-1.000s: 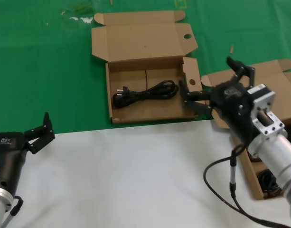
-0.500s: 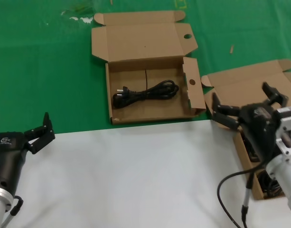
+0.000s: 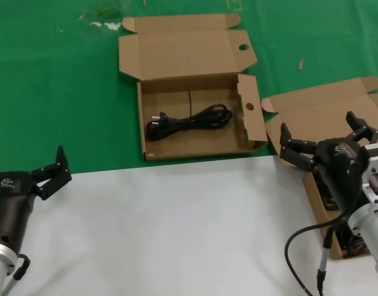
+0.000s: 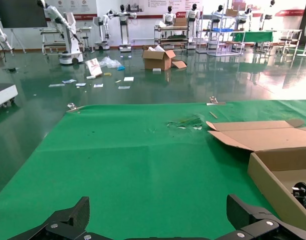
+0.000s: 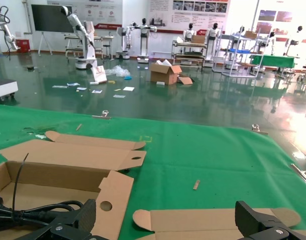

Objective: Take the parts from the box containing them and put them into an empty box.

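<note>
A: Where is the right gripper (image 3: 324, 143)?

B: Above the opened lid of the plain-flapped box (image 3: 336, 105) at the right side of the table. Its fingers are spread wide with nothing between them.

A: And the cords?

B: One black cord (image 3: 189, 120) lies bundled on the floor of the holed box (image 3: 201, 148) in the middle, well apart from the gripper. In the right wrist view the same cord (image 5: 28, 210) shows behind the holed side flap (image 5: 110, 200). More dark cords (image 3: 349, 237) sit in the plain-flapped box, mostly hidden under the right arm.

A: How do the box edges stand?

B: The holed box has its lid (image 3: 182, 49) folded back flat on the green cloth (image 3: 53, 80), and its right flap stands upright just beside the other box's lid tab. The front wall sits right at the line where green cloth meets the white sheet (image 3: 170, 228).

A: Room to move?

B: The white sheet between both arms is bare. The green cloth left of the holed box is open too.

A: The left gripper (image 3: 50, 172)?

B: Parked at the near left edge, fingers apart, holding nothing.
</note>
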